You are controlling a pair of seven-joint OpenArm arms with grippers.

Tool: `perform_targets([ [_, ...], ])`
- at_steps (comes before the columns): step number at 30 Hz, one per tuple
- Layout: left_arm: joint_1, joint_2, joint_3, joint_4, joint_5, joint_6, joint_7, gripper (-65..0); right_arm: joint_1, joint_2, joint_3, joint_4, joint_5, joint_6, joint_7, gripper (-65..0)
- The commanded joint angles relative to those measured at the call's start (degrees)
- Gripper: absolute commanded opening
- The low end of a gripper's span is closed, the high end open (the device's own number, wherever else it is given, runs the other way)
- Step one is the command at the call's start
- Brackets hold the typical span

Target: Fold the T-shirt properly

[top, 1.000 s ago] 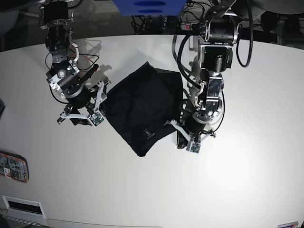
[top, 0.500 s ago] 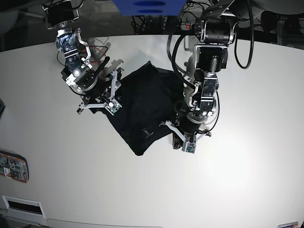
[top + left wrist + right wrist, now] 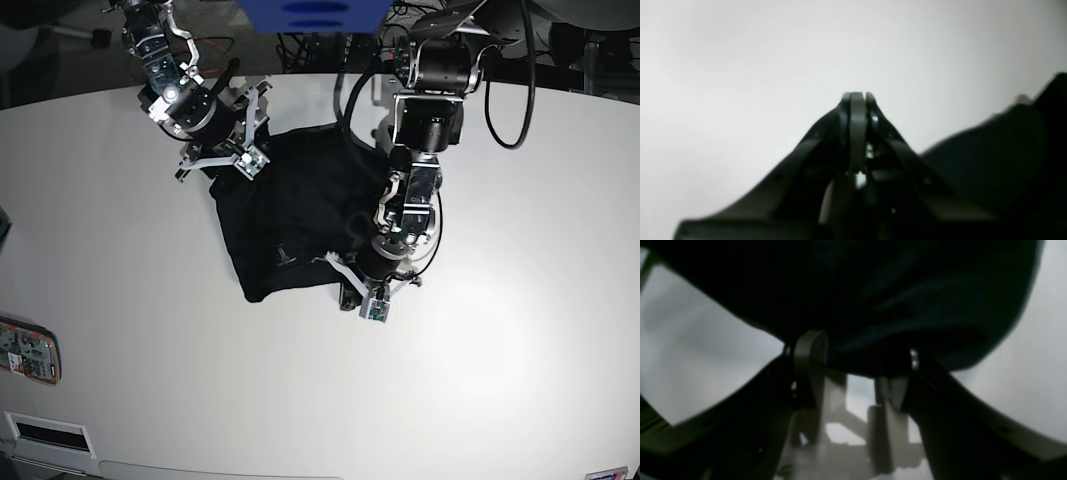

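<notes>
The black T-shirt [image 3: 290, 210] lies crumpled in the middle of the white table [image 3: 500, 350]. At its far left corner, my right gripper [image 3: 212, 166] holds a bunch of the cloth. In the right wrist view the dark T-shirt [image 3: 907, 296] fills the space between the two fingers of the right gripper [image 3: 862, 355] and drapes over them. My left gripper [image 3: 352, 292] sits at the shirt's near right edge. The left wrist view shows the left gripper [image 3: 857, 96] shut on a thin pinch of the cloth, over bare table, and the T-shirt [image 3: 1007, 153] just to its right.
A colourful flat device [image 3: 30, 350] lies at the table's left edge, with a white vented box [image 3: 45, 432] below it. A blue object [image 3: 310, 15] hangs above the far edge, where cables and dark equipment stand.
My right gripper has swung toward the far edge and to the right, dragging the shirt's left corner with it. The shirt has shifted and bunched. The left gripper moved slightly left.
</notes>
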Motion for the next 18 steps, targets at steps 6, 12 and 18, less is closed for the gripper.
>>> perform_targets([
  [6, -2.23, 0.78, 0.37, -0.17, 1.03, -0.33, 3.71, -65.0, -0.05, 0.12, -6.42, 1.13, 0.49, 0.51, 1.08, -36.1],
  [12, -2.40, -0.89, 0.20, 0.27, 1.03, -0.33, 3.54, -65.0, 0.04, 0.12, -5.54, 3.59, 0.32, 0.51, 0.99, -36.1],
  [18, 0.41, -5.64, 0.28, 5.81, 1.03, -0.33, 0.72, -65.0, -0.66, 0.12, 3.43, 4.39, 0.23, 0.51, 0.99, -36.0],
])
